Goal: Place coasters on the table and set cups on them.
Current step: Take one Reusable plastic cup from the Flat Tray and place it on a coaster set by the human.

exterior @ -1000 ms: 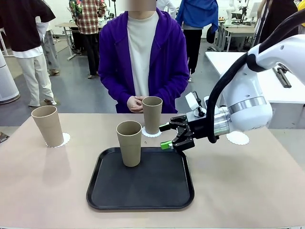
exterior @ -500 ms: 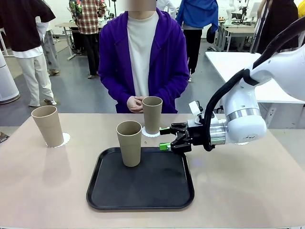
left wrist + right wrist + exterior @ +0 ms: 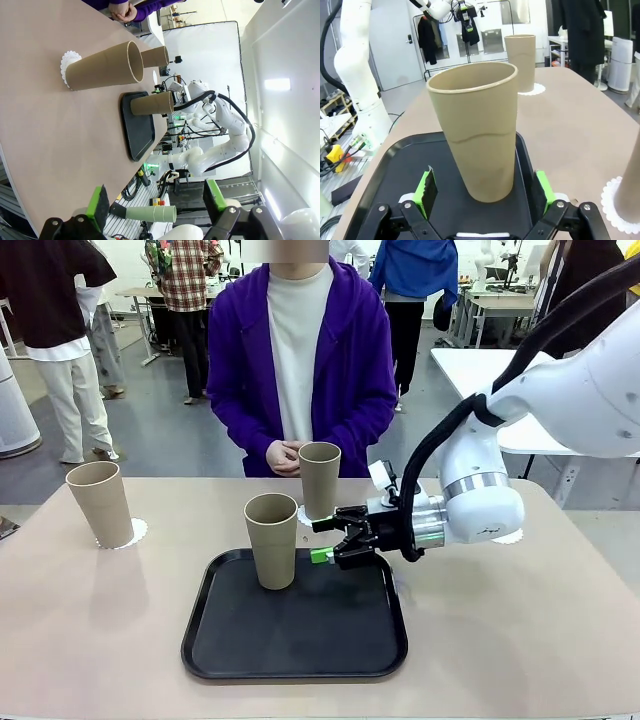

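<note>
From my left wrist camera, the nearest cup sits on its coaster (frame rolled sideways), upper left; my fingers gape below.

Tray: I see it on the table, near my edge, about the middle.
Tray cup: stands upright in the tray's far left part.
Right gripper: just right of the tray cup, over the tray's far edge, jaws apart and lying level toward it; in my right wrist view the cup sits ahead, between the pads.
Middle cup: behind the tray, on a coaster, before the person's hands.
Left cup: far left, on its own coaster.
Third coaster: right side, behind my right arm.
</note>
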Robot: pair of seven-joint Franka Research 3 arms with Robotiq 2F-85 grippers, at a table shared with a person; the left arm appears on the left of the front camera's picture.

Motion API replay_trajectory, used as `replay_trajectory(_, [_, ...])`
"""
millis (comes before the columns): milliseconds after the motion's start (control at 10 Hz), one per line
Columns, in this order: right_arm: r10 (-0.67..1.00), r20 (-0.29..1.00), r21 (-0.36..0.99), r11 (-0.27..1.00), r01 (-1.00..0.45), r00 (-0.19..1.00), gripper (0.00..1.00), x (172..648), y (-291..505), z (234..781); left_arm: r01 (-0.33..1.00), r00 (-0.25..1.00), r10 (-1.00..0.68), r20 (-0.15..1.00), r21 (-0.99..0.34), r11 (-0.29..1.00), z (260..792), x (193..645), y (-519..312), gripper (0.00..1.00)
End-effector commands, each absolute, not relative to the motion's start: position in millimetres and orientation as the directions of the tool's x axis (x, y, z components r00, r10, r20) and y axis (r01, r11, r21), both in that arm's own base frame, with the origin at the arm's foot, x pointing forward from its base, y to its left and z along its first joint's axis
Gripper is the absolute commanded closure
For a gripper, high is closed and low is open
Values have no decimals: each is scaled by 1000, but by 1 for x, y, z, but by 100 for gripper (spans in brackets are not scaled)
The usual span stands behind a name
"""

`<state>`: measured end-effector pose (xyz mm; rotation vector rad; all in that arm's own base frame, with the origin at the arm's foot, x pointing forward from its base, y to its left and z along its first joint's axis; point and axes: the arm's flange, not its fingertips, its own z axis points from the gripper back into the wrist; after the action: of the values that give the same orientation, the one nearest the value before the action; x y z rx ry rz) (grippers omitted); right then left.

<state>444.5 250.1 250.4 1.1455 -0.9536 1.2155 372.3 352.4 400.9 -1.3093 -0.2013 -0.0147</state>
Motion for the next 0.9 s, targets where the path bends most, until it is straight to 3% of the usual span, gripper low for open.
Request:
replay_trajectory(0, [202, 966, 166, -15, -986, 159, 0, 458, 259, 244, 116, 983, 105, 149, -957, 266, 402, 372, 352, 0])
replay_trajectory(800, [204, 965, 183, -80, -980, 164, 0, 468, 287, 232, 116, 983, 105, 149, -957, 266, 402, 372, 352, 0])
